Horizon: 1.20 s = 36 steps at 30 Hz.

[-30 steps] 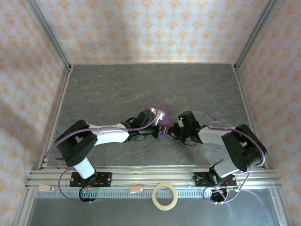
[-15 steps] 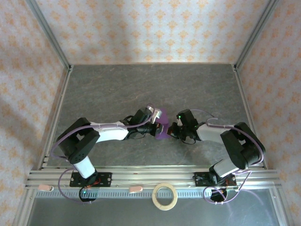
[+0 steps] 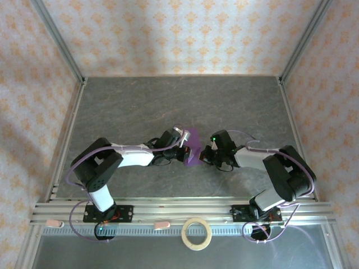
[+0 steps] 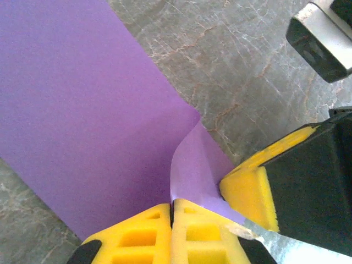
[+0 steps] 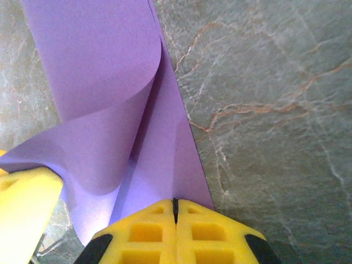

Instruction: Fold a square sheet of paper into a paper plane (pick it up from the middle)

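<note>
thin, matt, smooth purple square sheet of paper [image 4: 82, 99], grey veined stone-look tabletop [image 5: 275, 82] with faint sheen, brushed metal frame rail [image 3: 185, 208]

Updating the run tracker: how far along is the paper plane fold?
Done: one edge of the purple paper sheet is lifted and curled over. In hand: left gripper and right gripper, both shut, pinch it. Left: no dart shape yet.
</note>
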Motion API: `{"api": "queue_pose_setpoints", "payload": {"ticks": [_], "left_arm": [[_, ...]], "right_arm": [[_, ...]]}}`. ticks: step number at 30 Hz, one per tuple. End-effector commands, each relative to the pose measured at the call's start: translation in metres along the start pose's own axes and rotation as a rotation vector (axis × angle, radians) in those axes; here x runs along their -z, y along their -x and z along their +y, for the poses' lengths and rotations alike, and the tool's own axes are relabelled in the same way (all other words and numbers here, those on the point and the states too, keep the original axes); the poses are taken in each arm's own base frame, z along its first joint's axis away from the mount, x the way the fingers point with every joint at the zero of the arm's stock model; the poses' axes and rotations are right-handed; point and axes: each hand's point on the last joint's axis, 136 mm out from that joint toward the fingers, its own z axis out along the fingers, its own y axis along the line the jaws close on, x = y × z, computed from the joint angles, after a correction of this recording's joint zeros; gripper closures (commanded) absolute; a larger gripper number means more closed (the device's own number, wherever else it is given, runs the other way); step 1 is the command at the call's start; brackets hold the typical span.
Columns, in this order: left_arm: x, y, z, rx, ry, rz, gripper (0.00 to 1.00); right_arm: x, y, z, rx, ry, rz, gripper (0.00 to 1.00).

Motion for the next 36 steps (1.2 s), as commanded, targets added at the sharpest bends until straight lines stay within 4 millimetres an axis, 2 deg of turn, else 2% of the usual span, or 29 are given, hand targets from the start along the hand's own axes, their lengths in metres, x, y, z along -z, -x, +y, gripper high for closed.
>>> {"api": "queue_pose_setpoints", "payload": {"ticks": [1,14,36], "left_arm": [[-0.001,-0.004,0.020,-0.029,0.086,0.001,0.96],[-0.004,-0.005,0.033,-0.054,0.155,0.010,0.95],[-0.004,-0.003,0.039,-0.053,0.189,-0.006,0.95]], "right_arm": [[-0.004,-0.008,-0.028,-0.028,-0.114,0.015,1.00],[-0.006,-0.008,-0.030,-0.035,-0.118,0.019,1.00],[-0.009,-0.010,-0.032,-0.035,-0.121,0.032,1.00]]}}
